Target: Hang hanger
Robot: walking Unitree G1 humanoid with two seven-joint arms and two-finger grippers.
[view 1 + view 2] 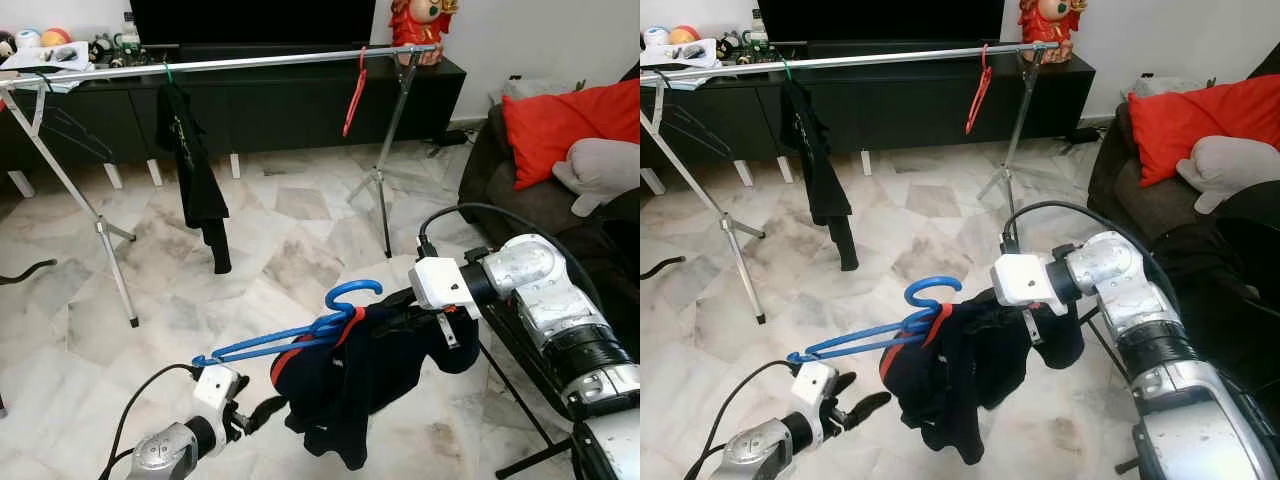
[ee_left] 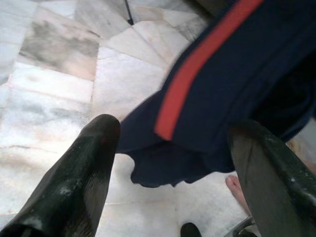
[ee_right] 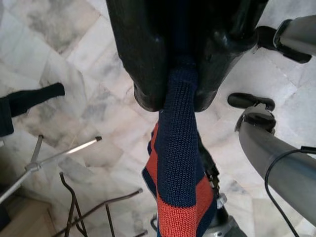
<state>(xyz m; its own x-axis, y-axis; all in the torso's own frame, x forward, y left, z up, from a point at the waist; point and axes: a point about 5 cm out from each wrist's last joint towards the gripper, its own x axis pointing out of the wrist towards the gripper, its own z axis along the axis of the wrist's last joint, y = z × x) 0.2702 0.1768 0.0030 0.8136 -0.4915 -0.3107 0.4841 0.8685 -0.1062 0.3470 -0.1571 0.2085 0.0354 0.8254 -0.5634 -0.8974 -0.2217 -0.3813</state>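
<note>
The right gripper [image 3: 173, 96] is clamped on a fold of the navy garment [image 1: 370, 375] with an orange stripe, holding it in the air above the marble floor [image 1: 250, 260]. The blue hanger [image 1: 300, 335] threads through the garment at the gripper's 9 o'clock; its long axis runs nearly level, hook curling up beside the gripper, far tip reaching toward the left gripper [image 1: 862, 395]. That gripper sits below at 8 o'clock, fingers [image 2: 79, 177] spread wide, holding nothing, the garment's hem just ahead. The clothes rail [image 1: 250, 62] stands well apart at 12 o'clock, carrying a black garment [image 1: 195, 170] and a red hanger [image 1: 353, 95].
</note>
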